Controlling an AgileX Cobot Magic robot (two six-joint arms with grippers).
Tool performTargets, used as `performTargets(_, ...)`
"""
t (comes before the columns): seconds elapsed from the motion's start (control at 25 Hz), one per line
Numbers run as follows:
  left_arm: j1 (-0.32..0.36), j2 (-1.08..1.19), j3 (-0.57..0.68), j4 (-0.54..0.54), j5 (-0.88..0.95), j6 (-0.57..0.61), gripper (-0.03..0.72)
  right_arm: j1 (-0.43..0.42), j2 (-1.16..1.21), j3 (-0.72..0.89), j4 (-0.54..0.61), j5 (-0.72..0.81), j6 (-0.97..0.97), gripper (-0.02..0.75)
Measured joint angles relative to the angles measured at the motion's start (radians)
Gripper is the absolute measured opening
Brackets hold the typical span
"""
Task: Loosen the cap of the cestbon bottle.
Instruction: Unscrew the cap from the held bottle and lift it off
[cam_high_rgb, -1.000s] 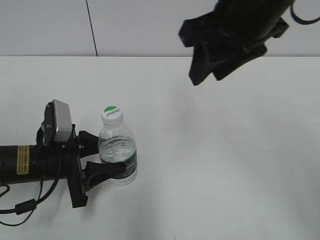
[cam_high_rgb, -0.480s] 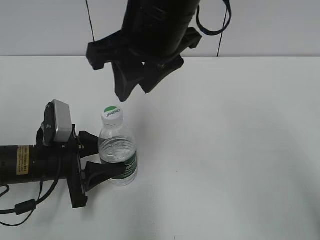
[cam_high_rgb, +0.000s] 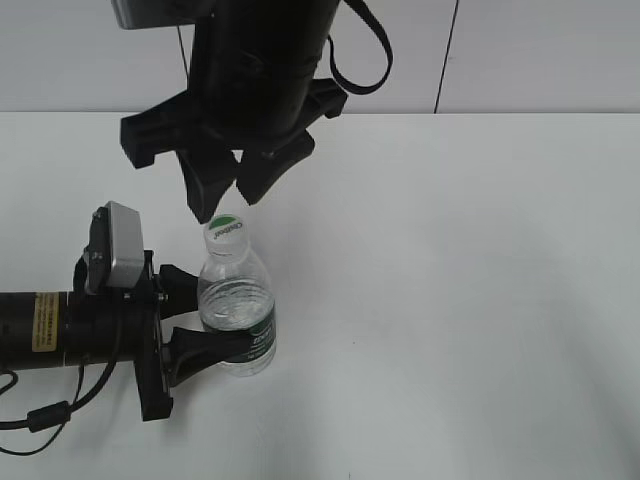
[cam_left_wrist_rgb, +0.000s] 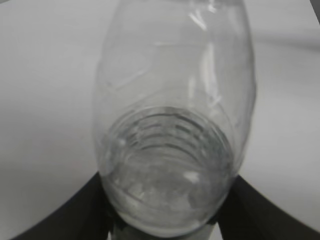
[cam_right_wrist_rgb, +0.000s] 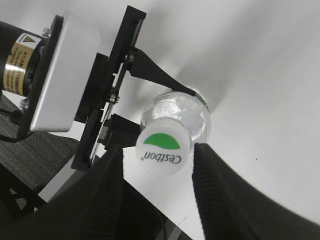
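The cestbon bottle (cam_high_rgb: 236, 312) stands upright on the white table, clear with a dark green label band low down. Its white cap (cam_high_rgb: 225, 230), marked with a green half-circle, is on. My left gripper (cam_high_rgb: 195, 315) comes in from the left and is shut on the bottle's body; the bottle fills the left wrist view (cam_left_wrist_rgb: 170, 150) between the two dark fingers. My right gripper (cam_high_rgb: 228, 195) hangs open just above the cap. In the right wrist view the cap (cam_right_wrist_rgb: 162, 153) lies between the open fingers (cam_right_wrist_rgb: 157, 165), with a gap on each side.
The white table (cam_high_rgb: 450, 300) spreads to the right and front of the bottle. A pale wall with dark vertical seams stands behind it. The left arm's body and cable lie along the table's left edge (cam_high_rgb: 40, 330).
My right arm has swung in from the upper right to the left and now sits above the cap. The bottle and left gripper have hardly moved.
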Motion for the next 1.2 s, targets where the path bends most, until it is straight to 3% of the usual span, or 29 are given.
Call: performTargets(1.2,0.000,0.000,0.000,0.009,0.000,-0.003,0.365,0.001,0.065,0.000,-0.003,0.000,0.015,0.344)
